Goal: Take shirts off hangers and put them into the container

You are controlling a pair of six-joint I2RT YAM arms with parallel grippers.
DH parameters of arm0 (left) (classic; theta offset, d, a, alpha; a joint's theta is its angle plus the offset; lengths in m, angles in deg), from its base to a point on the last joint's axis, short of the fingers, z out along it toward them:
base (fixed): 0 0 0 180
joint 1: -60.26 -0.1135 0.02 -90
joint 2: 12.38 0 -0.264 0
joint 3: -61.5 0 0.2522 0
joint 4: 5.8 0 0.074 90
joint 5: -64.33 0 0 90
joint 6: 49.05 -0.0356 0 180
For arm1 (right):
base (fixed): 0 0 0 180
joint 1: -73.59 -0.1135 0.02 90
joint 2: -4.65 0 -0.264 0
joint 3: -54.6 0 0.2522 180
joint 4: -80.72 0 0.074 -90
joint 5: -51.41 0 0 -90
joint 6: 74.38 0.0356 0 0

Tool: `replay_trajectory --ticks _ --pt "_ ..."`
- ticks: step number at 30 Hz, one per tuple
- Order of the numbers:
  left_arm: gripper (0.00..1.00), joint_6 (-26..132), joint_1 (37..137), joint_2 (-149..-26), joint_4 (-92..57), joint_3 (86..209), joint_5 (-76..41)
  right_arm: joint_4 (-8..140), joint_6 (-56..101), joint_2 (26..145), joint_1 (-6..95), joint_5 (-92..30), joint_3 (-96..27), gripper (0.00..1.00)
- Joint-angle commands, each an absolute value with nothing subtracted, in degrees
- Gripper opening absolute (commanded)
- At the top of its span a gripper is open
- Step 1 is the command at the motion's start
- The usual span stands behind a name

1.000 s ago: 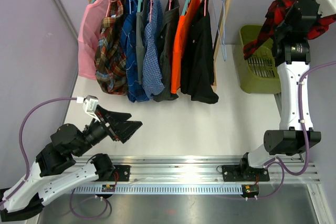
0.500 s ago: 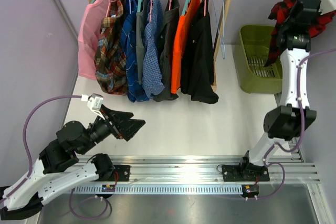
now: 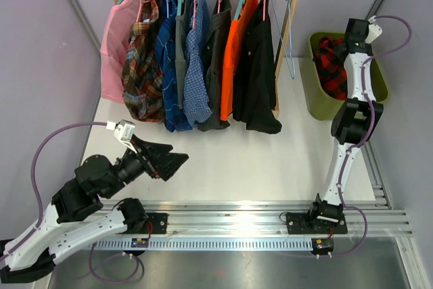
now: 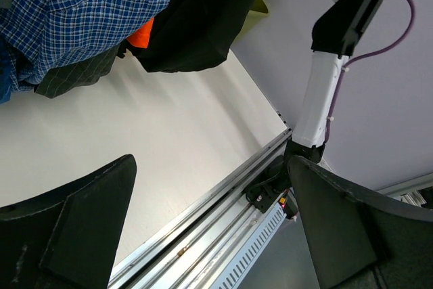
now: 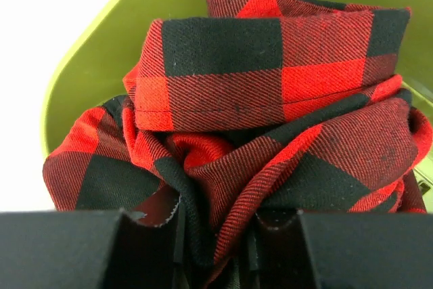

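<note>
A smooth white tabletop (image 3: pixel 223 147) carries the glossy olive plastic container (image 5: pixel 81 72). Inside it, the right fingers (image 5: pixel 67 248) pinch the crumpled twill red-and-black plaid shirt (image 5: pixel 270 79), bunched just ahead of them. The left fingers (image 4: pixel 74 235) gape wide, empty.
</note>
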State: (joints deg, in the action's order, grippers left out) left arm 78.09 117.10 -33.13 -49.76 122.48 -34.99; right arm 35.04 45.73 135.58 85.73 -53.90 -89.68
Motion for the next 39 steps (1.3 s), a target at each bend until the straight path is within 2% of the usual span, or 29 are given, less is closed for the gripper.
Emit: replay_trajectory --ticks 1,11,18,23,24,25,26,28,29,34,39 --pt "0.99 78.21 117.22 -34.00 -46.72 123.16 -35.60 25.06 46.74 139.19 85.63 -55.63 -101.62 0.00" --pt "0.99 79.62 117.22 -31.54 -47.51 122.37 -35.86 16.52 48.23 148.34 86.94 -54.85 -107.52 0.00" --pt "0.99 80.32 117.22 -30.84 -47.78 122.02 -35.69 18.79 46.47 149.58 86.94 -51.77 -105.15 0.00" --pt "0.99 80.85 117.22 -30.05 -47.43 121.67 -35.42 17.31 45.60 151.68 87.03 -51.51 -109.44 0.02" --pt "0.99 80.94 117.22 -29.61 -47.43 121.66 -35.42 16.34 45.59 152.30 87.12 -50.90 -110.06 0.20" --pt "0.99 80.94 117.22 -29.43 -47.51 121.58 -35.42 16.42 45.25 152.22 87.12 -50.28 -109.81 0.45" --pt "0.99 80.94 117.22 -29.08 -47.51 121.58 -35.34 17.38 45.07 151.00 87.12 -48.80 -109.02 0.74" --pt "0.99 80.94 117.22 -28.82 -47.60 121.49 -35.42 19.31 45.15 148.54 87.12 -48.34 -104.31 0.97" --pt "0.99 80.94 117.22 -28.73 -47.60 121.49 -35.42 23.41 45.42 144.35 87.12 -47.91 -101.57 0.99" --pt "0.99 80.24 117.22 -28.64 -47.08 121.23 -34.72 40.48 44.28 128.33 86.59 -47.90 -83.21 0.99" --pt "0.99 79.27 117.22 -28.90 -45.93 120.61 -34.37 53.94 41.38 113.04 85.63 -47.90 -75.19 0.99"
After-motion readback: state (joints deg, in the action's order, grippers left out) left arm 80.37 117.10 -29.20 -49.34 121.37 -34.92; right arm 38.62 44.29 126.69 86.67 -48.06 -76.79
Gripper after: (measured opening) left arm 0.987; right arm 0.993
